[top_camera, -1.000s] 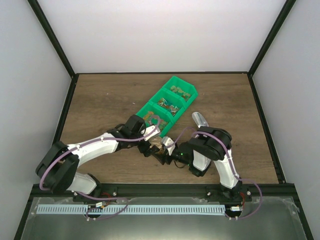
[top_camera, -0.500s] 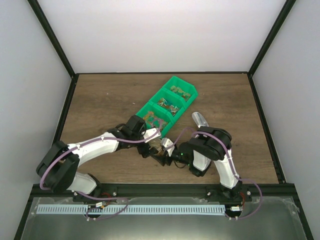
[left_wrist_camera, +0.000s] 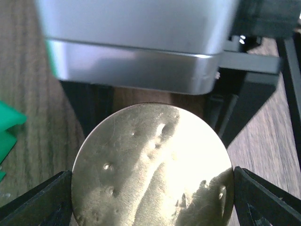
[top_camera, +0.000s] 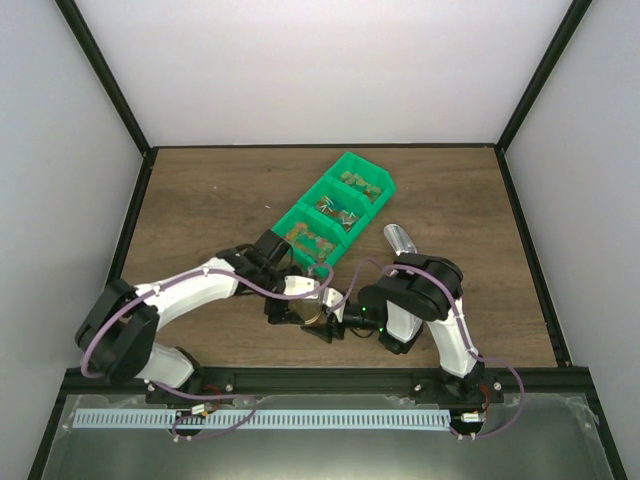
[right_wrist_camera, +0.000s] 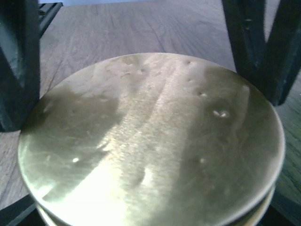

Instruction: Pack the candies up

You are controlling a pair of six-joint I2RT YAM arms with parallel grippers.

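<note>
A round gold tin [top_camera: 315,312] hangs between both grippers near the table's front middle. In the left wrist view its dented lid [left_wrist_camera: 153,165] fills the space between my left gripper's [left_wrist_camera: 151,200] fingers, which touch its rim on both sides. In the right wrist view the same lid [right_wrist_camera: 150,141] spans my right gripper [right_wrist_camera: 150,214], whose fingers show only at the bottom corners. The candies [top_camera: 336,208] lie in the green bin. The inside of the tin is hidden.
The green three-compartment bin [top_camera: 372,200] sits diagonally behind the grippers; its corner [left_wrist_camera: 7,134] shows at the left of the left wrist view. A metal scoop [top_camera: 399,238] lies right of the bin, beside the right arm's elbow [top_camera: 425,285].
My left gripper has moved slightly toward the table's front and its jaws have narrowed onto the lid. The right gripper with the tin has shifted slightly toward the front.
</note>
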